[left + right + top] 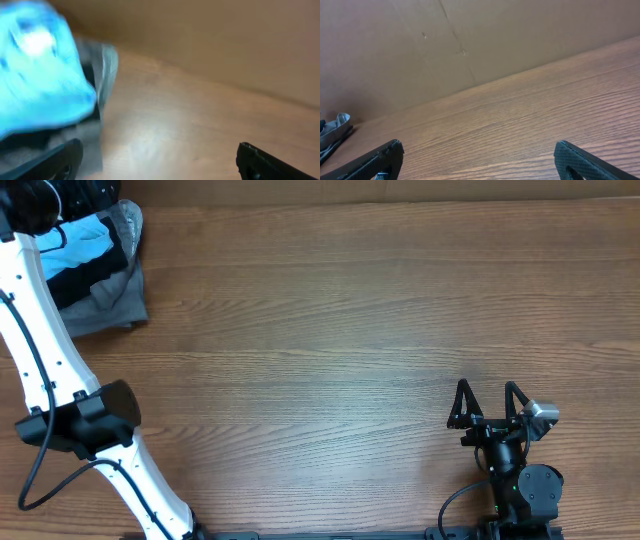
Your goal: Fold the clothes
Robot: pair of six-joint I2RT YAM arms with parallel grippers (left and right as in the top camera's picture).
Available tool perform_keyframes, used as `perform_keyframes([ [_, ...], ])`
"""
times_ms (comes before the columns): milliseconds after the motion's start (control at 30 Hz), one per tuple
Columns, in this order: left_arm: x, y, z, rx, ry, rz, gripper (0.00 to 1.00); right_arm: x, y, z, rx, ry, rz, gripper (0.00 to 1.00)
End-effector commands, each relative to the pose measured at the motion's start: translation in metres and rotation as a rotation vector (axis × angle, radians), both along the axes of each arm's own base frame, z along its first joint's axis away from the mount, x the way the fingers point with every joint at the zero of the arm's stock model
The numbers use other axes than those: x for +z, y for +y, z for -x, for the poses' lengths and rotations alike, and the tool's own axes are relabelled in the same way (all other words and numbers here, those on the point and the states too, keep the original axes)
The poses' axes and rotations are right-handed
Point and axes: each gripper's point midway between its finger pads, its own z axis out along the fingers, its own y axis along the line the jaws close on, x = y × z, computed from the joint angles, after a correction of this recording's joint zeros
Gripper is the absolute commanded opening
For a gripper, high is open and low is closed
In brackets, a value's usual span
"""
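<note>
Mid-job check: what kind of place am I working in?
Probably a robot test bench rather than a home: a wood-grain table, a plain brown panel behind it, the left arm and right arm mounted at its near edge, and the sky-blue T-shirt on a small garment pile in one corner.

A blurred sky-blue T-shirt (40,75) is seen in the upper left of the frame, heaped on a black garment (20,137) and a grey garment (107,65). The wooden table (190,115) is spread across the middle, with a brown wall (210,35) above. The left gripper (160,157) is shown at the lower corners, its fingers (60,160) held wide apart.
</note>
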Motion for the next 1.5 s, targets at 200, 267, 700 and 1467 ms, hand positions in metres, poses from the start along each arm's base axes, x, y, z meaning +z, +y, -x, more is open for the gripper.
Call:
perform_keyframes([
  [200, -0.015, -0.101, 0.058, -0.347, -0.190, -0.390, 1.00, -0.003, 0.000, 0.000, -0.003, 0.002, 0.000, 1.00],
  [267, -0.022, -0.111, 0.080, -0.335, -0.219, -0.433, 1.00, -0.003, 0.000, 0.000, -0.003, 0.002, 0.000, 1.00],
  [700, -0.071, -0.137, 0.214, -0.256, -0.667, -0.505, 1.00, -0.003, 0.000, 0.000, -0.003, 0.002, 0.000, 1.00],
  [1467, -0.168, -0.129, 0.268, -0.188, -0.730, -0.530, 1.00, -0.003, 0.000, 0.000, -0.003, 0.002, 0.000, 1.00],
])
